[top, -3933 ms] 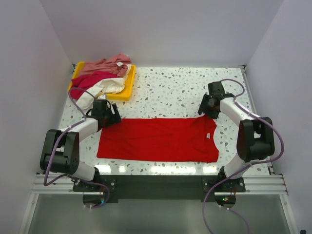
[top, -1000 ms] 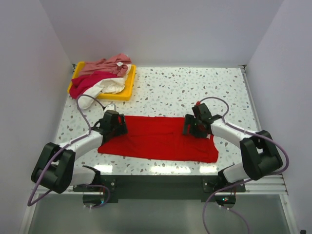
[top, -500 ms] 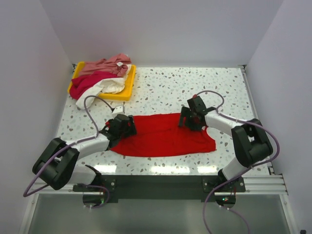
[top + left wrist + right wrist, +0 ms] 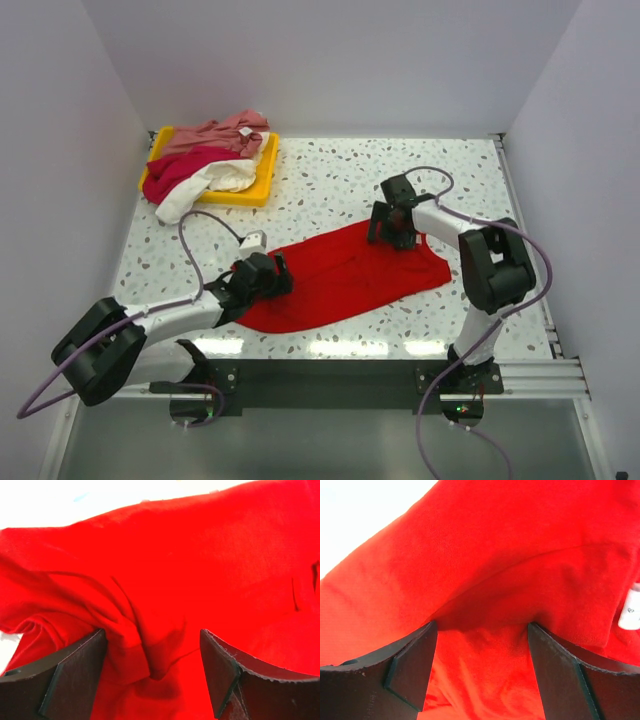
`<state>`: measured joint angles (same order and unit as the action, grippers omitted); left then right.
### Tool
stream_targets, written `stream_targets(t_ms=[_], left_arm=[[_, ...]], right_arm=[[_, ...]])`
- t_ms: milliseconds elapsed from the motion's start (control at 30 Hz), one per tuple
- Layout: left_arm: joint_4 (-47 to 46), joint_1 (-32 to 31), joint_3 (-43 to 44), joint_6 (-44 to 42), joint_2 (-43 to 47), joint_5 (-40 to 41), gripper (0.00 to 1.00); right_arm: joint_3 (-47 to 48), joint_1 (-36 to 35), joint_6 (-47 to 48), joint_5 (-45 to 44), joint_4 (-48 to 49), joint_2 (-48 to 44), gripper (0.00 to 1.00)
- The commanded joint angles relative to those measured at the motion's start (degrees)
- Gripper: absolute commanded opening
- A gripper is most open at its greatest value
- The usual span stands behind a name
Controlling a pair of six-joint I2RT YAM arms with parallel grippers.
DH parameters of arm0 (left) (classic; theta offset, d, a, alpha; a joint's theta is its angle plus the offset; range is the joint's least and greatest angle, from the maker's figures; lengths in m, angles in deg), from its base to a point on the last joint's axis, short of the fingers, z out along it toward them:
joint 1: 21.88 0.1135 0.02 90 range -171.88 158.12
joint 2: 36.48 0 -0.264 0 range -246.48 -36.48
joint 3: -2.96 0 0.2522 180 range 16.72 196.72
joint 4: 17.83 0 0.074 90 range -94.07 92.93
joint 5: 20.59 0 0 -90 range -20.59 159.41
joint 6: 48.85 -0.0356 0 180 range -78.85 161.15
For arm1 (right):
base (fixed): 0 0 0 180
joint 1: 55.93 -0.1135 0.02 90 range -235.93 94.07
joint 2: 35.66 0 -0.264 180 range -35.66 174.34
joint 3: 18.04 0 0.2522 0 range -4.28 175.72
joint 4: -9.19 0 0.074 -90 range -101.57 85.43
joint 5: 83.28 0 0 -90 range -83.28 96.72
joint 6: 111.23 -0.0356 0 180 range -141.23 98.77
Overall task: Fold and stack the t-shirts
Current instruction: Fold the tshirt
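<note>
The bright red t-shirt [image 4: 340, 280] lies slanted across the near middle of the table, rumpled at both ends. My left gripper [image 4: 272, 273] is pressed down on its near-left end. Its jaws stand open, with a loose fold of red cloth [image 4: 150, 630] between the fingers [image 4: 75, 675]. My right gripper [image 4: 388, 228] sits on the shirt's far-right end, also open, its fingers [image 4: 412, 665] straddling a raised ridge of cloth [image 4: 485, 605] near a white label [image 4: 631, 611]. The dusty pink [image 4: 215, 133], crimson [image 4: 178, 170] and cream-white [image 4: 215, 180] t-shirts are heaped at the far left.
The heap rests in a shallow yellow tray [image 4: 262, 182] at the far left, with cloth spilling over its left side. Speckled tabletop [image 4: 340, 180] surrounds the red shirt. White walls close in the back and both sides. The arm bases stand at the near edge.
The red shirt has gone from lying straight and wide to slanted and bunched. My left gripper slid right and nearer with its end. The right gripper drew left.
</note>
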<state>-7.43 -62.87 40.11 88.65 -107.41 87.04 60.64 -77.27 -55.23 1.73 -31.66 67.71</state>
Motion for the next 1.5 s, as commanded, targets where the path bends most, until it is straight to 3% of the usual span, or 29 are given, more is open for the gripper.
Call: stream_targets(t_ms=[0, 267, 400, 500, 1033, 1200, 1467], left_arm=[[9.07, -3.55, -3.36, 5.13, -0.26, -2.95, 0.79], [10.55, -13.66, -3.45, 11.98, 0.10, -2.43, 0.78], [14.42, -19.99, -0.11, 14.63, 1.32, 0.38, 0.79], [16.45, -21.06, 2.35, 14.81, 2.29, 1.00, 0.79], [26.74, -18.88, 13.78, 7.09, 5.02, 10.50, 0.88], [22.61, -13.33, 12.38, 2.86, 5.20, 5.32, 0.88], [20.85, -11.30, 10.18, 0.75, 5.54, 4.53, 0.88]], right_arm=[[2.39, 2.09, 2.62, -2.13, -2.79, 6.31, 0.77], [15.66, 2.45, 4.03, -1.51, -6.56, 14.04, 0.77], [19.18, 2.45, 5.08, -1.51, -8.15, 14.23, 0.77], [19.54, 2.45, 6.04, -1.16, -7.98, 11.34, 0.77], [20.77, 2.45, 10.44, -3.88, -14.92, -15.02, 0.83], [13.93, 2.45, 10.01, -3.44, -15.01, -21.01, 0.91], [-0.57, 2.53, 7.02, -4.41, -11.85, -25.24, 0.93]])
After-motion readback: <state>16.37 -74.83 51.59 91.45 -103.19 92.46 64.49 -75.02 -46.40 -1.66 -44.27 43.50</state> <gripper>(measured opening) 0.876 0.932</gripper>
